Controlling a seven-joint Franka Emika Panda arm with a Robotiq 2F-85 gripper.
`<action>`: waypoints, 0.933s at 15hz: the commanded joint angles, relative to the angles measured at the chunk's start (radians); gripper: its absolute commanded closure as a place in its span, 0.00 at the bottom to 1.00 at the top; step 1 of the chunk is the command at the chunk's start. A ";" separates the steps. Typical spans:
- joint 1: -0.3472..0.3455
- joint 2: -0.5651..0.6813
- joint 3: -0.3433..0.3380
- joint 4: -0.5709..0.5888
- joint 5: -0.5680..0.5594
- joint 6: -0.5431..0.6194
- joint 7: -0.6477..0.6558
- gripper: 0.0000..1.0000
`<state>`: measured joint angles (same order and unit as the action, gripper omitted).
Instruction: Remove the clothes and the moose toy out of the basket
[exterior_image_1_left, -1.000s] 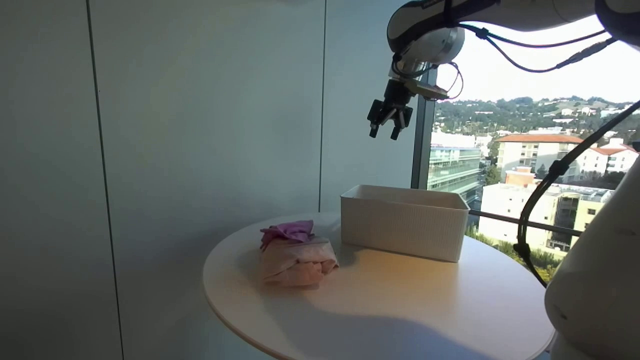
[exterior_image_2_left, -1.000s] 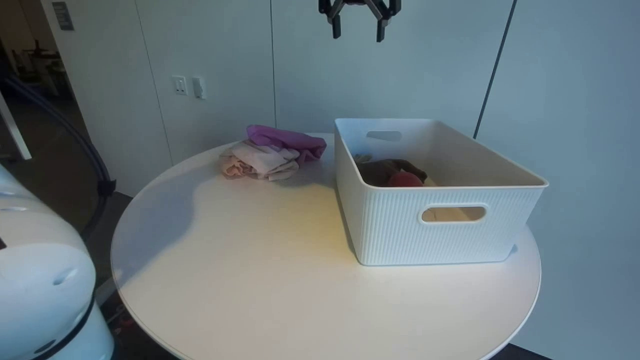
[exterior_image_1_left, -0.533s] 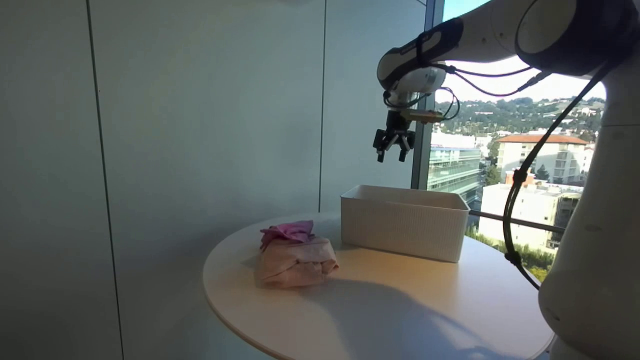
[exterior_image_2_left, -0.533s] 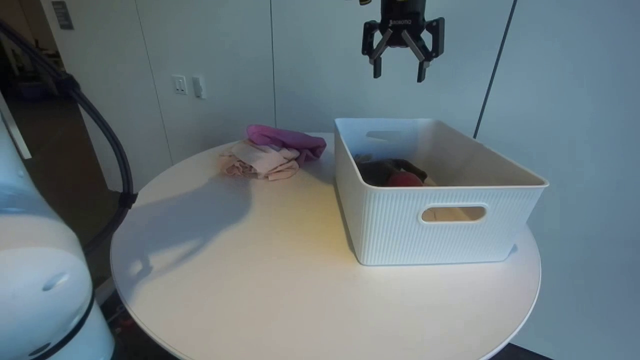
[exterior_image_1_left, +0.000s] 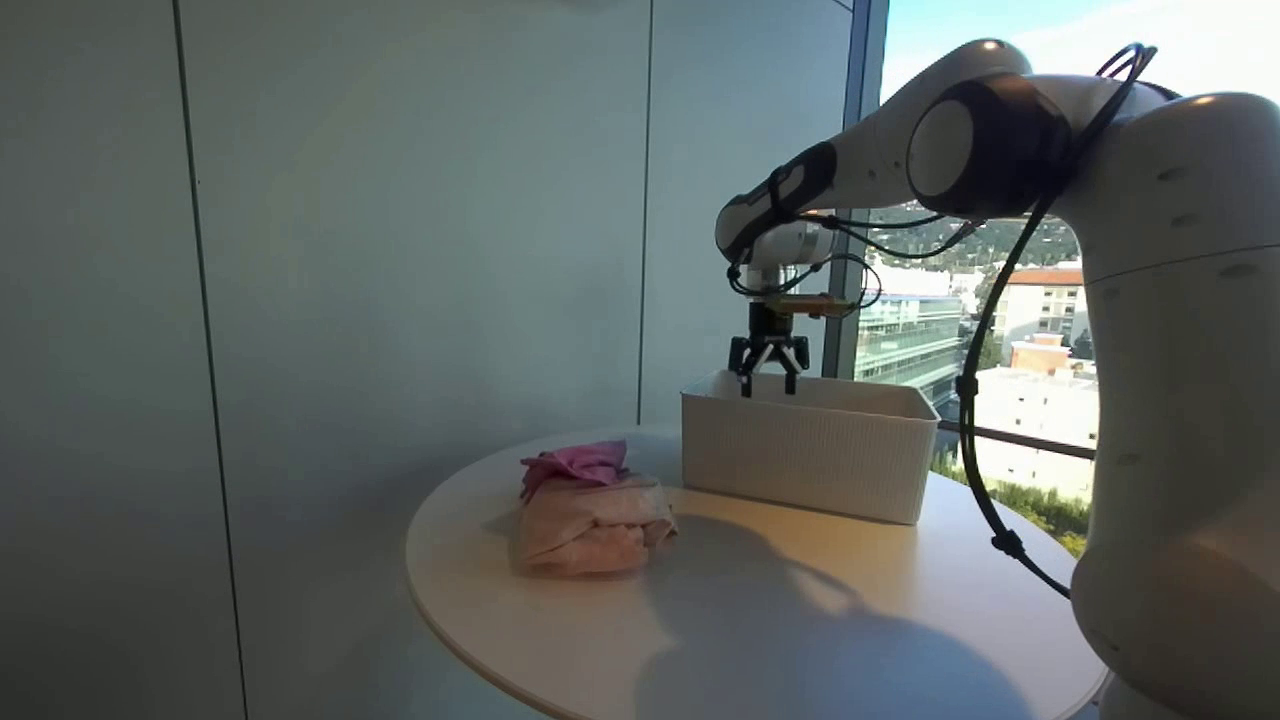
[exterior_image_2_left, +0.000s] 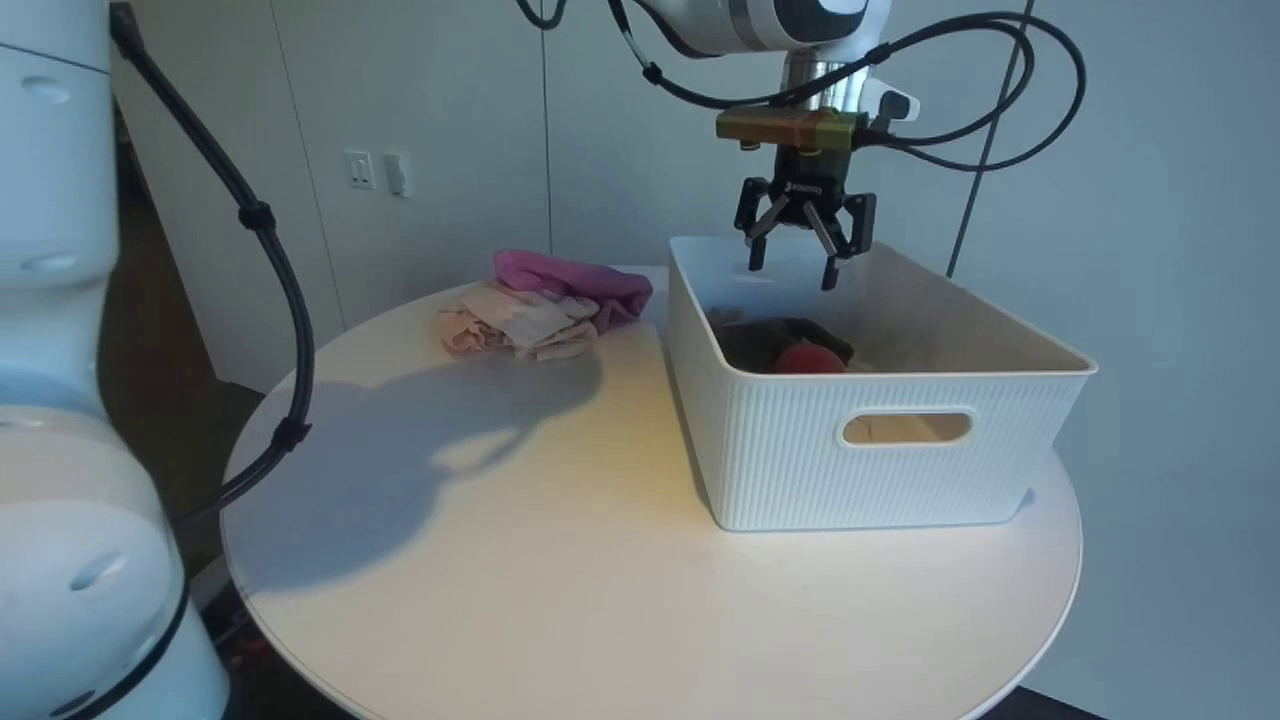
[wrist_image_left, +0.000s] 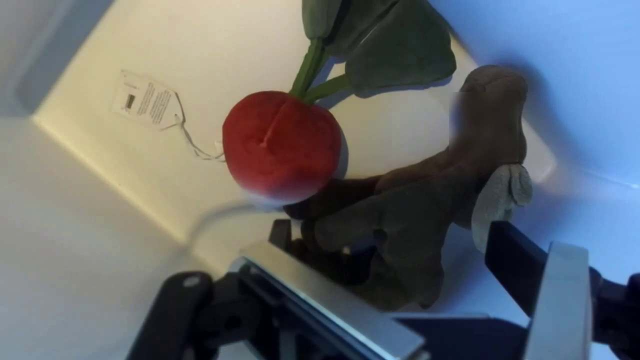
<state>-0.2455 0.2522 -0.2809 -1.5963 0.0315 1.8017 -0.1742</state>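
Observation:
The white ribbed basket (exterior_image_1_left: 800, 460) stands on the round table and also shows in an exterior view (exterior_image_2_left: 860, 490). The brown moose toy (wrist_image_left: 415, 215), with pale antlers, lies on the basket's floor near a corner. It is partly hidden by the near wall in an exterior view (exterior_image_2_left: 752, 345). My gripper (exterior_image_2_left: 794, 272) is open and empty at the basket's opening, above the moose. In the wrist view its fingers (wrist_image_left: 392, 235) stand apart with the moose below and between them. A purple cloth (exterior_image_2_left: 575, 280) and a pale pink cloth (exterior_image_2_left: 520, 325) lie outside the basket on the table.
A red radish toy (wrist_image_left: 280, 147) with green leaves and a paper tag (wrist_image_left: 150, 102) lies beside the moose in the basket. The basket's walls rise around the gripper's fingertips. The wall panels stand behind the white table (exterior_image_1_left: 800, 590).
My gripper has come down from high above to the basket's opening, staying open. The arm's shadow has moved across the table. The basket, cloths and toys have not moved.

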 joint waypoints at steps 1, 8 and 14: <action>-0.046 0.097 0.029 0.079 0.077 -0.044 0.051 0.00; -0.075 0.175 0.054 0.067 0.172 -0.023 0.140 0.00; -0.086 0.221 0.069 0.061 0.218 -0.025 0.185 0.26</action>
<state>-0.3104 0.4533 -0.2301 -1.5651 0.2159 1.7938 -0.0163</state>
